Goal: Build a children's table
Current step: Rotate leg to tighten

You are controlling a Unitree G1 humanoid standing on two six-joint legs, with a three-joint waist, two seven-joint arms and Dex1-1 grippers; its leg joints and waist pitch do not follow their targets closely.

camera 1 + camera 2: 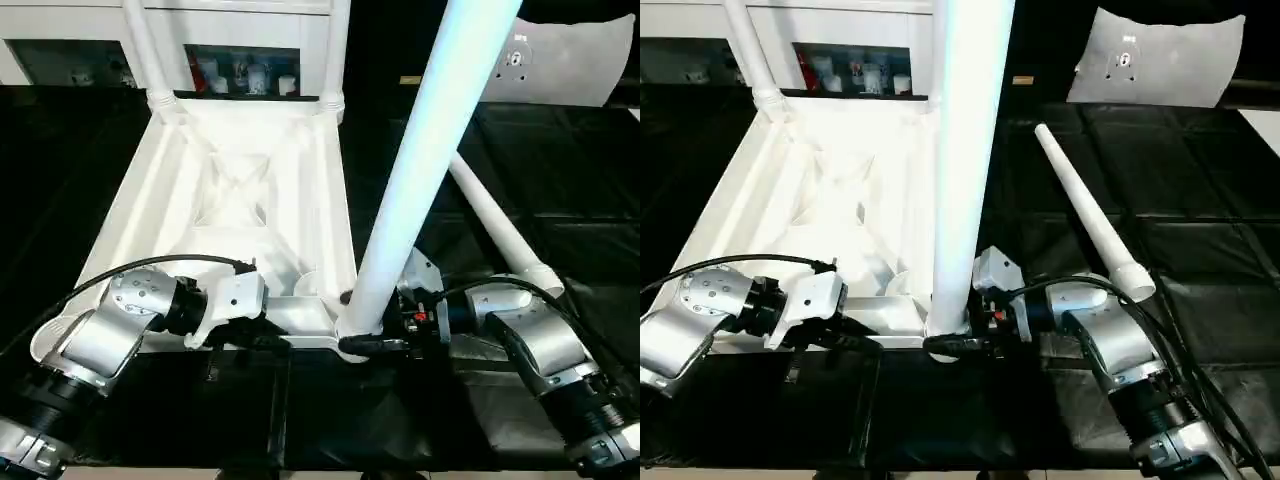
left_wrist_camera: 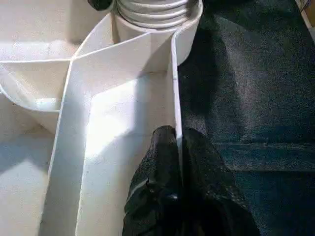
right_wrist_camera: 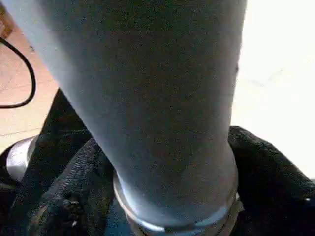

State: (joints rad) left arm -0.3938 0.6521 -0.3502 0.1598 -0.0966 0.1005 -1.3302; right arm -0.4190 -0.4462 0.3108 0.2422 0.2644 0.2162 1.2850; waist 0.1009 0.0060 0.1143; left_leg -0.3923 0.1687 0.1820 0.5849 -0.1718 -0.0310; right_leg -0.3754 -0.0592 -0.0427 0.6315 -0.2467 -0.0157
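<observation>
The right gripper (image 1: 958, 345) sat at the foot of an upright white tube leg (image 1: 430, 150), its black fingers (image 3: 74, 187) standing on either side of the leg's ribbed end; whether they gripped the leg or merely flanked it could not be told. That leg stood in the near right corner socket of the upturned table top (image 1: 250, 190), which lay ribs-up on the black-covered work table (image 1: 1200, 190). The left gripper (image 2: 177, 147) was pinched closed on the thin near rim wall of the table top, just beside that same corner. Two more legs (image 1: 335, 50) stood in the far corner sockets. A fourth leg (image 1: 1090, 215) lay loose on the black cover to the right of the top, near the right forearm. A flat white rounded panel (image 1: 1160, 55) lay at the far right.
</observation>
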